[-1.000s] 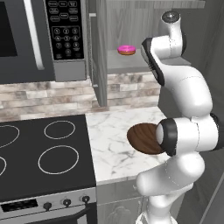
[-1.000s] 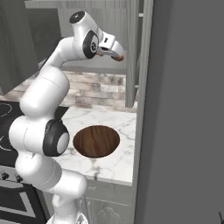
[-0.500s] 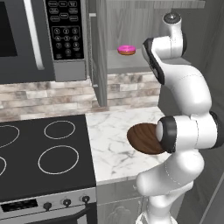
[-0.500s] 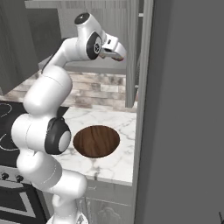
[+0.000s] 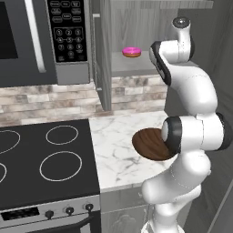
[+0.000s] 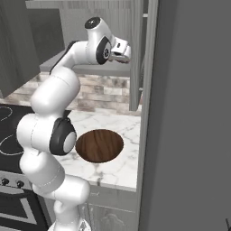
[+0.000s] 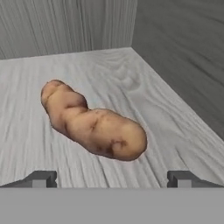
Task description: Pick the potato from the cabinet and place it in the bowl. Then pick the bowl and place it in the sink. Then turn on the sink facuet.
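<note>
The tan-brown potato (image 7: 92,124) lies on the grey wood-grain shelf of the cabinet (image 7: 175,127), toward its right side. My gripper (image 7: 112,178) is open, its two dark fingertips (image 7: 41,178) low in the hand view just short of the potato, one to each side. From the right base view my hand (image 6: 122,50) reaches into the cabinet (image 6: 113,20) at shelf height. The dark-brown wooden bowl (image 6: 99,145) stands empty on the marble counter (image 6: 117,169) below; the left base view shows the bowl (image 5: 148,143) partly behind my arm. Sink and faucet are out of view.
A pink-frosted doughnut (image 5: 131,51) sits on the cabinet shelf to the left. A dark microwave (image 5: 43,38) hangs left of the cabinet. A black stove (image 5: 43,161) adjoins the counter. A tall grey panel (image 6: 189,113) walls the right side.
My hand has pushed further into the cabinet toward the potato. The bowl and doughnut have not moved. The jaws have stayed open.
</note>
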Tool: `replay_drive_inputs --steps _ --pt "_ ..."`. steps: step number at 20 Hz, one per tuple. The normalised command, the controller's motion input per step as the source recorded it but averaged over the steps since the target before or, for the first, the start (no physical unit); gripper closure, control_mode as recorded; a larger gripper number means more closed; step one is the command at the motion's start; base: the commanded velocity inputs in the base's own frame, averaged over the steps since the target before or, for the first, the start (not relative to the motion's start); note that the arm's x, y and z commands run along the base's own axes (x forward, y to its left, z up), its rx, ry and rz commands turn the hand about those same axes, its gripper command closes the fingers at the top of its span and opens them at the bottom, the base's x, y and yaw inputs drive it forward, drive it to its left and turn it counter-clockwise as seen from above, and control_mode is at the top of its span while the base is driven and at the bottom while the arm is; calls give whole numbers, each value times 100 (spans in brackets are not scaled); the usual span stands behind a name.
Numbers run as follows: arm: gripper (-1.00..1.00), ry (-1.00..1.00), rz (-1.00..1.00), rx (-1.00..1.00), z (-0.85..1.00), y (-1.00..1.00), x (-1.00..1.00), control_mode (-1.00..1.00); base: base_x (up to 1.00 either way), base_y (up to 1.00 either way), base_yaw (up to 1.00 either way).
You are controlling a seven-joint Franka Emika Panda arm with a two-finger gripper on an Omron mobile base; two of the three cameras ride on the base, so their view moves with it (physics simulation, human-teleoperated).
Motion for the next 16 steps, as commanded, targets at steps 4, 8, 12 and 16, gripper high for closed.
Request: replay_drive_inputs --steps 4,8,12,16 --pt "-100 0 2 0 0 -14 37 -100 0 0 0" --pt "-100 2 2 0 0 -10 47 -100 0 0 0" --pt "-100 4 3 0 -1 -6 49 -100 0 0 0" --pt "100 4 5 0 -4 -2 29 -100 0 0 0"
